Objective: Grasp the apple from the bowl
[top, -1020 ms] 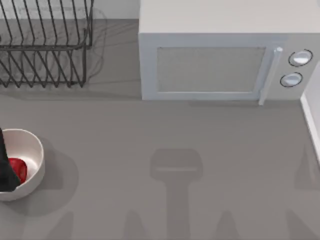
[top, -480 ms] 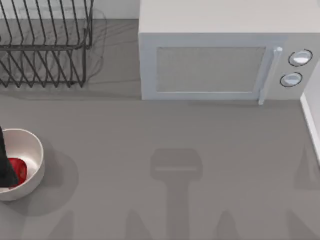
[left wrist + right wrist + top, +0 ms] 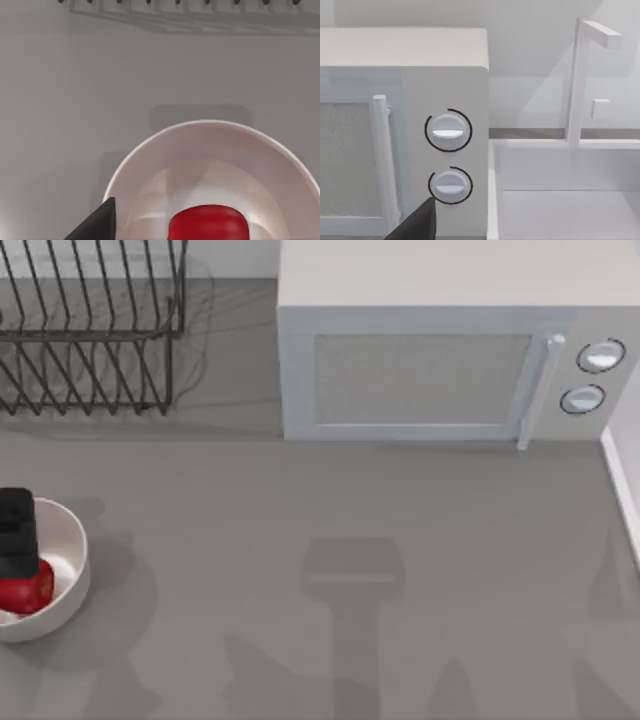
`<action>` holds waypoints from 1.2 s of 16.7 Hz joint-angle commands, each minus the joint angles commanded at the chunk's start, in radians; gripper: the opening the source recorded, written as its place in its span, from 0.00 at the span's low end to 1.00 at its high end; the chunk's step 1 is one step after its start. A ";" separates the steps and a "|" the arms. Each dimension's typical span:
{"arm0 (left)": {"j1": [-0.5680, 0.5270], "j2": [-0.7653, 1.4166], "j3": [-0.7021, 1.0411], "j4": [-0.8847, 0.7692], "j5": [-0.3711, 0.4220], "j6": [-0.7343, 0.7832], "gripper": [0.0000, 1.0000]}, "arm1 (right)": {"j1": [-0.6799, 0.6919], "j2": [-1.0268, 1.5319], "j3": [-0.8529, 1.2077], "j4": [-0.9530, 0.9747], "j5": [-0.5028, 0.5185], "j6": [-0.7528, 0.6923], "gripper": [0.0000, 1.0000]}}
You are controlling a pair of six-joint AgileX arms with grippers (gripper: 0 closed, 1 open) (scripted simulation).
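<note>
The apple (image 3: 28, 589) lies in the bowl (image 3: 72, 530), table's left.

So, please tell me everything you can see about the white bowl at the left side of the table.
The bowl is round, cream-white and smooth, with a thick rim and a plain inside that looks like glazed ceramic. It stands upright on the grey table at the top view's left edge, in front of the wire rack. The red apple lies inside it. The left gripper, black, is right above the apple, over the bowl. I cannot tell whether the gripper touches the bowl.
</note>
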 joint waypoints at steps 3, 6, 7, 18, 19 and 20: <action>-0.003 0.296 0.195 -0.181 0.000 0.001 1.00 | 0.000 0.000 0.000 0.000 0.000 0.000 1.00; -0.005 0.566 0.370 -0.343 0.000 0.002 1.00 | 0.000 0.000 0.000 0.000 0.000 0.000 1.00; -0.006 0.643 0.420 -0.390 0.000 0.002 1.00 | 0.000 0.000 0.000 0.000 0.000 0.000 1.00; -0.005 0.899 0.597 -0.555 0.000 0.003 1.00 | 0.000 0.000 0.000 0.000 0.000 0.000 1.00; -0.005 0.900 0.595 -0.552 0.000 0.003 1.00 | 0.000 0.000 0.000 0.000 0.000 0.000 1.00; -0.005 0.907 0.586 -0.540 0.000 0.003 1.00 | 0.000 0.000 0.000 0.000 0.000 0.000 1.00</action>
